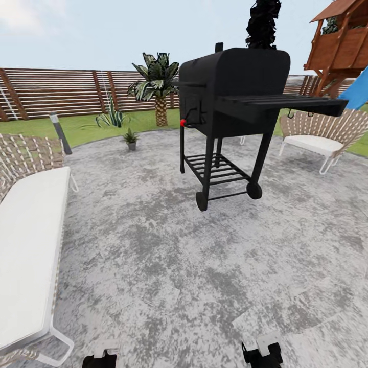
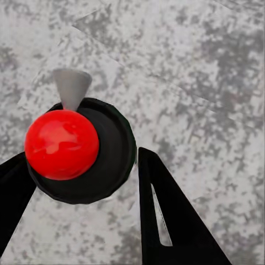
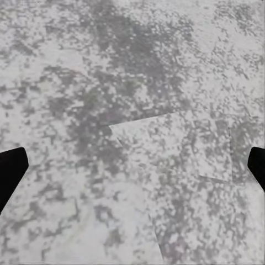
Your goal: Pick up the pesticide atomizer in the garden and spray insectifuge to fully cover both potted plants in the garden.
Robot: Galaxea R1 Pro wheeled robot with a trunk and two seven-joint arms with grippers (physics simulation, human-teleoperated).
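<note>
- Pesticide atomizer (image 2: 77, 149) sits between the two black fingers of the left gripper (image 2: 83, 182), seen end-on from above in the left wrist view: a glossy red ball top on a round, near-black body, with a small grey cone nozzle jutting sideways from its rim.
- Its long axis runs straight toward the wrist camera, above the mottled grey stone patio (image 1: 168, 266).
- Left fingers (image 2: 171, 221) close against the bottle's sides, gripping it.
- Right gripper (image 3: 132, 165) is spread wide with nothing between its tips, over bare stone.
- One potted plant (image 1: 131, 138), a low green rosette in a small grey pot, stands at the patio's far edge, left of a black metal barbecue grill (image 1: 230, 102) on wheels.
- Woven wicker seats with white cushions (image 1: 28, 245) flank the patio before a slatted wooden fence (image 1: 51, 92).
</note>
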